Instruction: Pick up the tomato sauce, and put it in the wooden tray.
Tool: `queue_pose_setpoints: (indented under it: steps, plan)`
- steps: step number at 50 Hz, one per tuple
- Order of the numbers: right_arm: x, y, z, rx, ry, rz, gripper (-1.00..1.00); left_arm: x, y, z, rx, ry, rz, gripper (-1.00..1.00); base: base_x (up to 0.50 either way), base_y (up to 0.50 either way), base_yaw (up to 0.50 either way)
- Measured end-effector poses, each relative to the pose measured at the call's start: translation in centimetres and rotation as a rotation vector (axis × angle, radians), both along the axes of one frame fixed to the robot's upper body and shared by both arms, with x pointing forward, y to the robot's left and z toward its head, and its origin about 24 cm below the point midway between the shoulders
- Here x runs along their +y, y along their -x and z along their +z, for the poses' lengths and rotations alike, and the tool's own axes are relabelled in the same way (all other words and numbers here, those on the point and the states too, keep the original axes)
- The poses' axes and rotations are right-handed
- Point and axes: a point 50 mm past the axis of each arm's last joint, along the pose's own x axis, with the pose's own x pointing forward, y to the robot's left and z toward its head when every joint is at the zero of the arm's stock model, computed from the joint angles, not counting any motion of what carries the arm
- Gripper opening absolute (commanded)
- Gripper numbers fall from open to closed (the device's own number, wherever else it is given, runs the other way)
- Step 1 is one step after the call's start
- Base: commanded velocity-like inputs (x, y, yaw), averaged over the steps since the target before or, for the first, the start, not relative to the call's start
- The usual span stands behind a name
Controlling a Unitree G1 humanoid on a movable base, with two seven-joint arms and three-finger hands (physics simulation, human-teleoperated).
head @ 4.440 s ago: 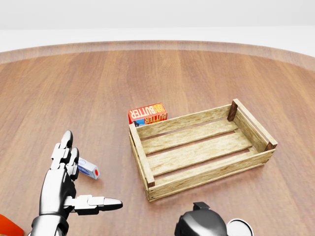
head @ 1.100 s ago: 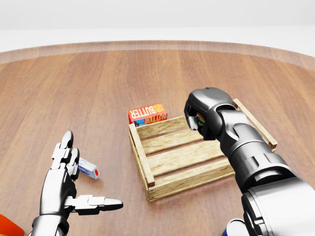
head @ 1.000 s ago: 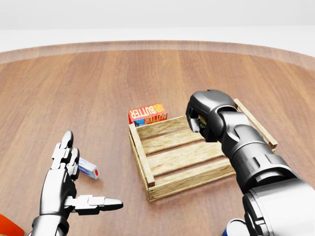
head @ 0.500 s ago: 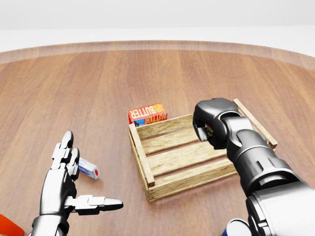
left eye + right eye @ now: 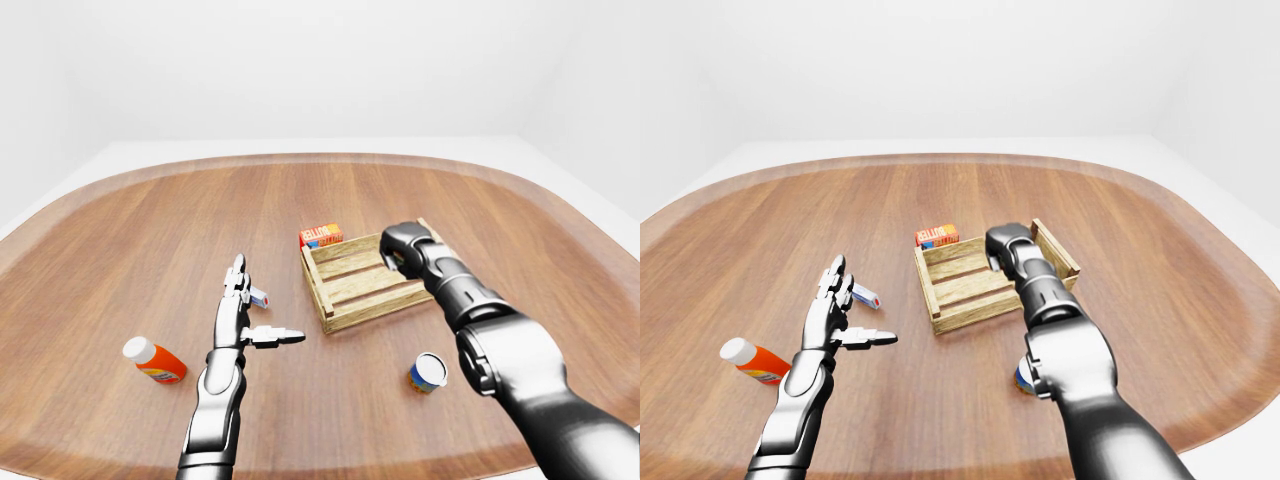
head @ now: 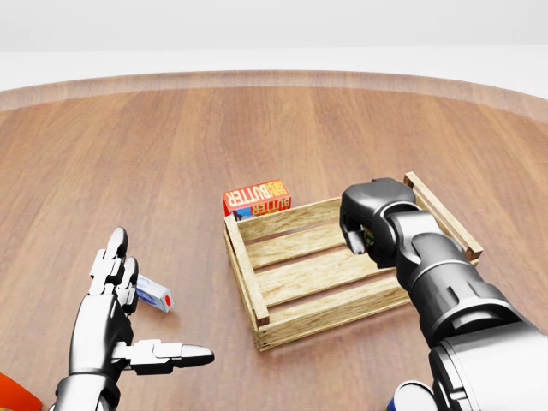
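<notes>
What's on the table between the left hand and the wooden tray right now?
A small white tube: in the head view, only that and bare wood separate the left hand from the wooden tray. The small white tube lies just beside the left hand's fingers.

The dark metal right hand (image 6: 370, 224) curls over whatever it carries above the slatted wooden tray (image 6: 257, 295); only a sliver shows between its fingers (image 6: 352, 237). The head view's bottom edge cuts off a white-lidded blue cup (image 6: 409, 398) and an orange bottle (image 6: 13, 396).
</notes>
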Motion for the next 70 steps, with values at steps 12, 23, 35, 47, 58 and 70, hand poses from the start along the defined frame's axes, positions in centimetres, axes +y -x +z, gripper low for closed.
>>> queue_pose_setpoints:
  steps: [12,23,35,47,58,70]
  plan:
    - [-0.1,0.2,-0.5,0.021,-0.009,-0.008,-1.0,0.0,0.0,0.0,0.0,0.0,0.0,1.0,0.0,0.0,0.0]
    - [-0.3,0.4,-0.9,0.045,-0.014,-0.013,-1.0,0.0,0.0,0.0,-0.001,0.0,0.001,1.0,0.0,0.0,0.0]
    - [-0.3,0.5,-1.1,0.058,-0.011,-0.014,-1.0,0.1,0.1,0.0,0.0,0.002,0.001,1.0,0.0,0.0,0.0]
    - [-0.4,0.6,-1.3,0.073,-0.002,-0.015,-1.0,0.1,0.0,0.0,0.0,0.003,0.001,1.0,0.0,0.0,0.0]
    - [-0.5,0.7,-1.5,0.085,0.002,-0.015,-1.0,0.1,0.0,0.0,0.0,0.001,0.001,1.0,0.0,0.0,0.0]
    - [-0.5,0.7,-1.6,0.094,0.008,-0.014,-1.0,0.0,0.0,0.0,-0.001,0.0,0.001,1.0,0.0,0.0,0.0]
